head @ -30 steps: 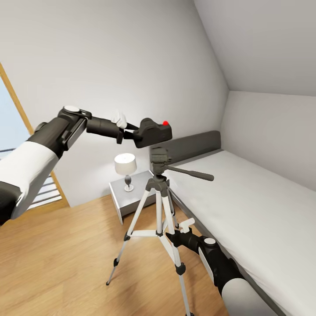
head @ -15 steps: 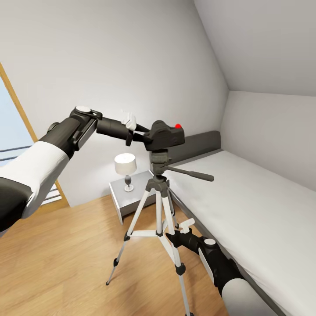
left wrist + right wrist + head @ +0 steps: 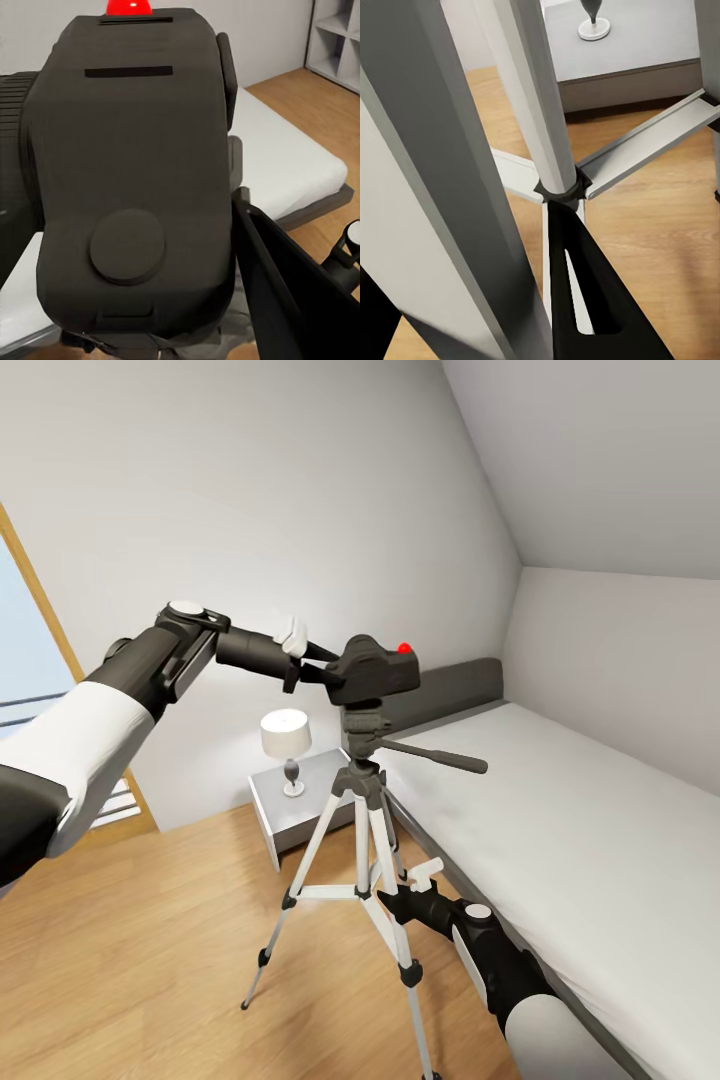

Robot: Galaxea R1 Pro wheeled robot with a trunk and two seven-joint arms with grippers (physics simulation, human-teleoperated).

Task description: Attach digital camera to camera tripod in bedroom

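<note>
The black digital camera (image 3: 377, 669), its red button (image 3: 404, 648) on top, sits right on the black head (image 3: 364, 724) of the camera tripod (image 3: 362, 830), and my left gripper (image 3: 320, 666) is shut on its left side. In the left wrist view the camera body (image 3: 135, 165) looms close, with one dark finger (image 3: 289, 296) beside it. The tripod stands on the wood floor by the bed, its pan handle (image 3: 440, 758) pointing right. My right gripper (image 3: 395, 900) is low down, shut on a silver tripod leg (image 3: 450, 195); one black finger (image 3: 585, 307) lies against that leg.
A grey-framed white bed (image 3: 570, 830) runs along the right wall under the sloped ceiling. A grey nightstand (image 3: 285, 815) with a small white lamp (image 3: 286, 738) stands behind the tripod. A wood-framed window (image 3: 35, 610) is at the left.
My left arm carried the camera right and slightly down, from beside the tripod head to sitting on it. In the last half second it hardly moved. The right arm stayed still.
</note>
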